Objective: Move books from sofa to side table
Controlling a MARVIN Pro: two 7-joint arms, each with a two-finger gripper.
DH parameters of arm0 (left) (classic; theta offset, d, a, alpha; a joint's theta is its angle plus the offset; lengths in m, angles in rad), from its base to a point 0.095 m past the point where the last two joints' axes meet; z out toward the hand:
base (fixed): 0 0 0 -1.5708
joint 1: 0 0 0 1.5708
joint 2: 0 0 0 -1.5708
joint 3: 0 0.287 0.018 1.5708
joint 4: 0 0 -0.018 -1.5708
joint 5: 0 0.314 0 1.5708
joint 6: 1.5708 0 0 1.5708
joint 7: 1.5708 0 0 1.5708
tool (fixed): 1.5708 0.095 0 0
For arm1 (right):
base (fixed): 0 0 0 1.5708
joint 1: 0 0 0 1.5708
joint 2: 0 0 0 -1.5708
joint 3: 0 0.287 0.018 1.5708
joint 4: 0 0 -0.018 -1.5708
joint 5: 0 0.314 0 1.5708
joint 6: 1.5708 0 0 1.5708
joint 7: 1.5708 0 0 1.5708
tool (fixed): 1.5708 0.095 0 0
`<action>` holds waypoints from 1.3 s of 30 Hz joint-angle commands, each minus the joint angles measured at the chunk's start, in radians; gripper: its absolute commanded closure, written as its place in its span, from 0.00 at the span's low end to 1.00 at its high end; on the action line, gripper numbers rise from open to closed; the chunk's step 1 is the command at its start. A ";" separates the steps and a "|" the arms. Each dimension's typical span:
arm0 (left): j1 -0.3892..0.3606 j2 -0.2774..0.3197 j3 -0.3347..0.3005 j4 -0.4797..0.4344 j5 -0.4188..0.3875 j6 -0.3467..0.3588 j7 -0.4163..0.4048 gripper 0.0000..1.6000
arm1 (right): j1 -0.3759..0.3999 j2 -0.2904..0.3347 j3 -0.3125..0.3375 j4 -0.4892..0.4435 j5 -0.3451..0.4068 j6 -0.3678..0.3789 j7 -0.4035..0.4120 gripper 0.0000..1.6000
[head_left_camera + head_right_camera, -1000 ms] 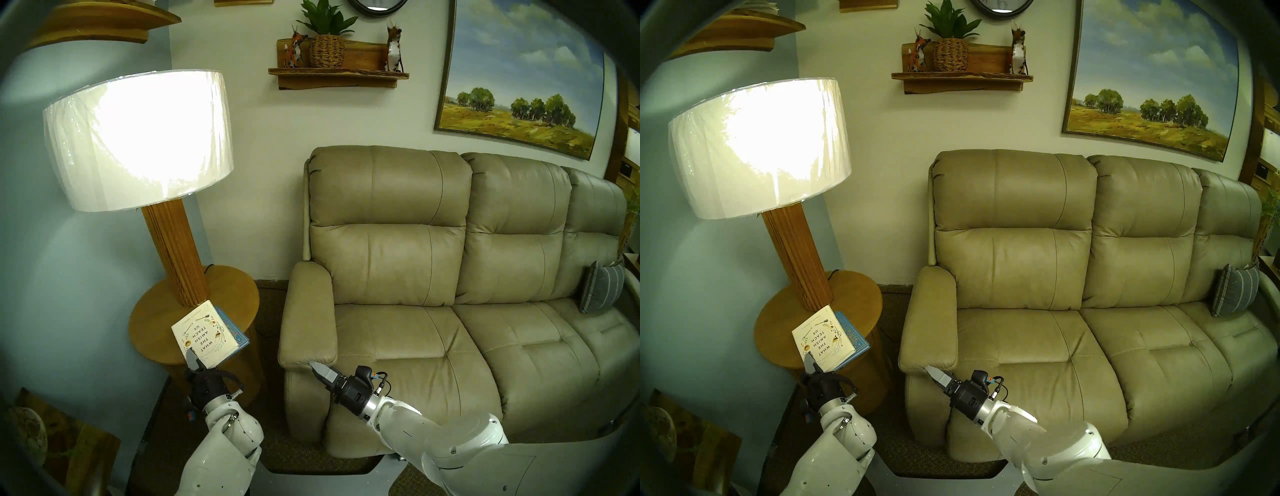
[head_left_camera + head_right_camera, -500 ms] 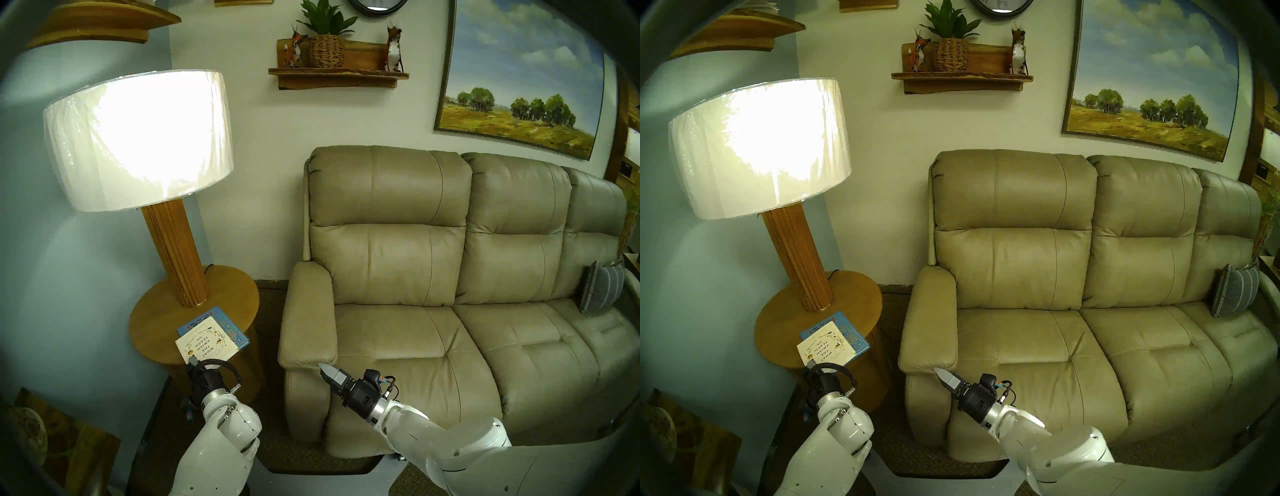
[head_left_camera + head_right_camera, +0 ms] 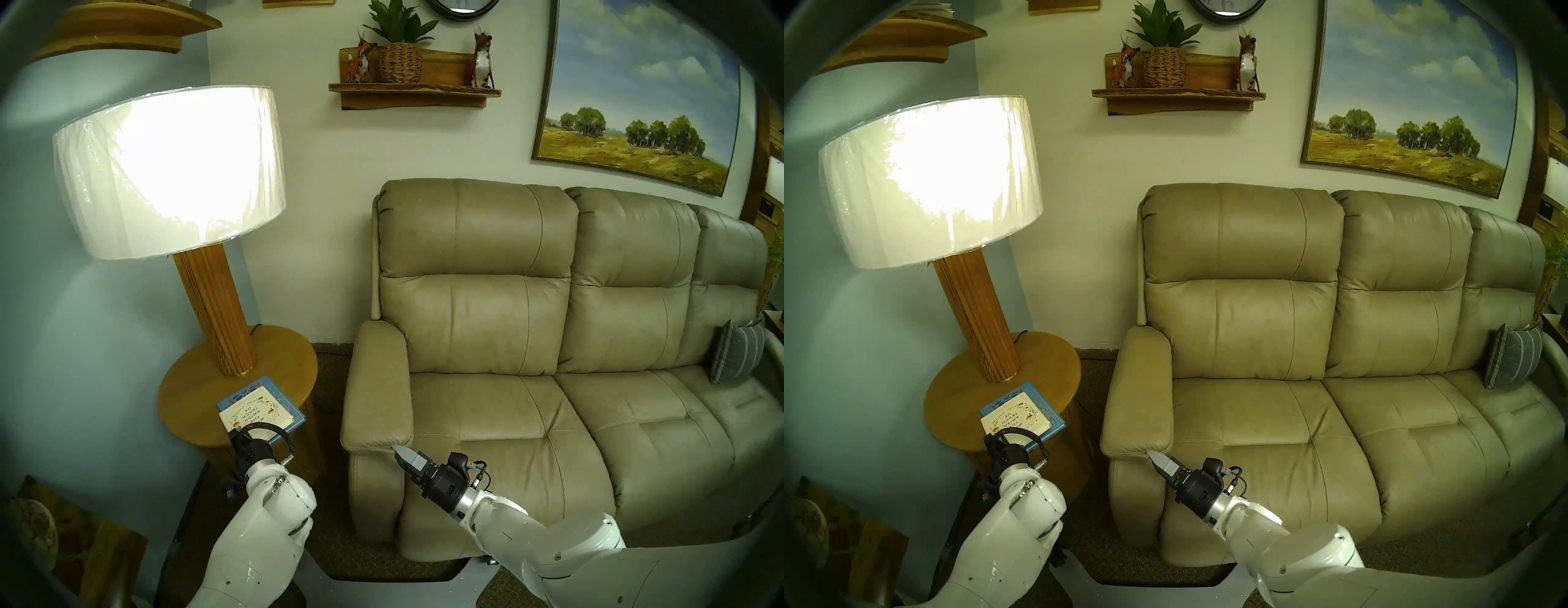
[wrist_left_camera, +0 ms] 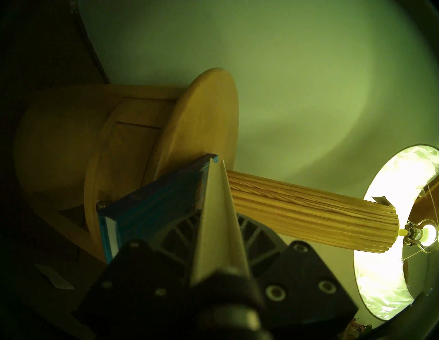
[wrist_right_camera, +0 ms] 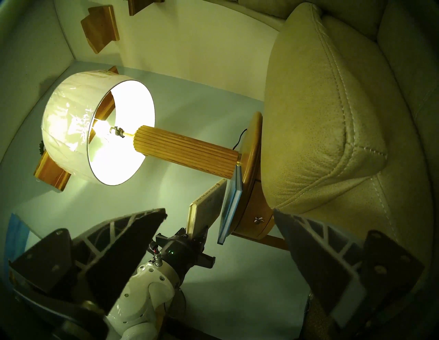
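The cream-white book point(image 3: 254, 411) is over the turquoise book point(image 3: 297, 418), which lies on the round wooden side table point(image 3: 186, 395) and overhangs its front edge. My left gripper point(image 3: 236, 434) is shut on the cream book's near edge. In the right wrist view the cream book point(image 5: 207, 204) is tilted: its far end meets the turquoise book point(image 5: 231, 206) and its near end is held apart from it. In the left wrist view the cream book point(image 4: 217, 225) sits between my fingers. My right gripper point(image 3: 399, 449) is open and empty by the front of the armrest of the tan sofa point(image 3: 509, 424).
A lit lamp point(image 3: 169, 170) with a fluted wooden column point(image 3: 216, 310) stands on the side table behind the books. A grey striped pillow point(image 3: 736, 352) leans at the sofa's far right. A wooden shelf point(image 3: 411, 91) with a plant hangs on the wall.
My left gripper has lowered and flattened the cream book, from steeply tilted up to nearly flat over the turquoise one. My right arm has drawn back slightly to the right.
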 commanded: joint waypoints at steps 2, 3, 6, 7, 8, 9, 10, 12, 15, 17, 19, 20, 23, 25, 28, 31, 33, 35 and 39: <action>-0.104 0.032 -0.005 0.032 0.010 -0.003 0.041 0.93 | 0.001 -0.013 0.001 -0.009 0.002 -0.001 0.008 0.00; -0.108 0.030 -0.002 0.038 0.011 -0.002 0.046 0.95 | 0.000 -0.014 0.001 -0.011 0.002 0.000 0.009 0.00; -0.111 0.018 -0.003 0.042 0.007 -0.010 0.061 0.75 | -0.001 -0.017 0.002 -0.020 0.003 0.003 0.008 0.00; -0.110 0.015 -0.005 0.039 0.006 -0.013 0.061 0.67 | -0.001 -0.017 0.002 -0.022 0.003 0.004 0.007 0.00; -0.106 0.005 -0.012 0.030 0.002 -0.024 0.058 0.57 | -0.001 -0.019 0.003 -0.026 0.003 0.005 0.007 0.00; -0.100 0.005 -0.013 0.016 0.001 -0.029 0.067 0.11 | -0.002 -0.020 0.003 -0.029 0.003 0.007 0.008 0.00; -0.091 0.004 -0.012 0.002 0.001 -0.027 0.065 0.02 | -0.002 -0.021 0.003 -0.031 0.004 0.007 0.008 0.00; -0.075 -0.010 -0.018 -0.024 0.003 -0.048 0.059 0.00 | -0.004 -0.024 0.003 -0.038 0.004 0.009 0.009 0.00; -0.046 -0.027 -0.033 -0.069 -0.011 -0.058 0.059 0.00 | -0.006 -0.028 0.003 -0.047 0.004 0.014 0.013 0.00; -0.027 -0.032 -0.034 -0.101 -0.015 -0.063 0.070 0.00 | -0.008 -0.032 0.003 -0.057 0.004 0.017 0.015 0.00; -0.018 -0.032 -0.031 -0.117 -0.013 -0.065 0.070 0.00 | -0.011 -0.040 0.001 -0.073 0.003 0.022 0.022 0.00; -0.024 -0.032 -0.031 -0.115 -0.013 -0.071 0.073 0.00 | -0.013 -0.044 0.001 -0.081 0.003 0.024 0.026 0.00; -0.036 -0.031 -0.039 -0.113 -0.022 -0.083 0.084 0.00 | -0.018 -0.055 0.000 -0.103 0.002 0.033 0.033 0.00; -0.024 -0.028 -0.040 -0.136 -0.026 -0.079 0.087 0.00 | -0.020 -0.059 0.001 -0.112 0.002 0.036 0.032 0.00; 0.013 -0.038 -0.045 -0.191 -0.044 -0.079 0.095 0.00 | -0.022 -0.062 0.002 -0.124 0.003 0.041 0.026 0.00; 0.034 -0.054 -0.063 -0.227 -0.066 -0.092 0.098 0.00 | -0.025 -0.070 0.002 -0.141 0.003 0.047 0.028 0.00; 0.045 -0.062 -0.072 -0.254 -0.081 -0.092 0.102 0.00 | -0.026 -0.073 0.001 -0.148 0.003 0.049 0.029 0.00; 0.057 -0.062 -0.069 -0.282 -0.086 -0.103 0.113 0.00 | -0.029 -0.080 0.000 -0.161 0.002 0.054 0.030 0.00; 0.029 -0.062 -0.080 -0.258 -0.112 -0.108 0.143 0.00 | -0.036 -0.097 -0.002 -0.192 0.000 0.066 0.038 0.00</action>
